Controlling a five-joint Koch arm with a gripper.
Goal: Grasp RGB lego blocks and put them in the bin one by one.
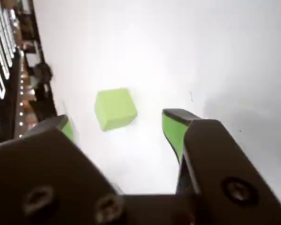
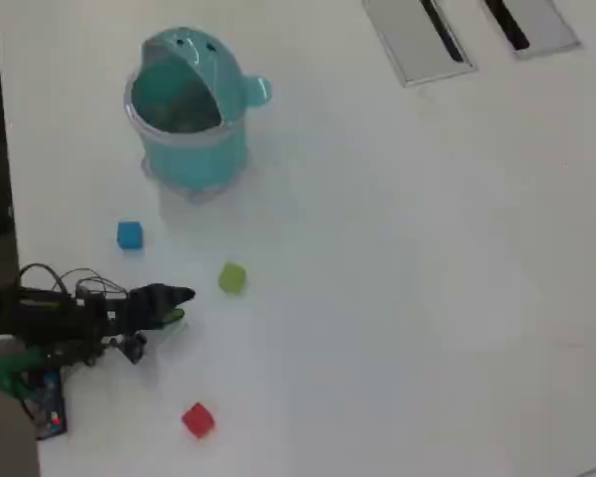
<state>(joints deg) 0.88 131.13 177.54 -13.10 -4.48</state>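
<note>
The tool is seen spread wide in the wrist view, its two green-padded fingertips set well apart and nothing pinched between them. In the overhead view the tool is held low over the white counter at the left side, pointing toward the yellow-green block, which lies just beyond the tips and apart from them. In the wrist view the yellow-green block is framed in the gap ahead of the fingertips, not yet between them. The blue block is found nearer the bin, and the red block lies well apart toward the lower edge. All three blocks are on the counter, and none can be seen inside the teal bin. The step in hand is judged to be the approach to the yellow-green block; a short advance is called for so that the block is straddled before the fingers are closed.
</note>
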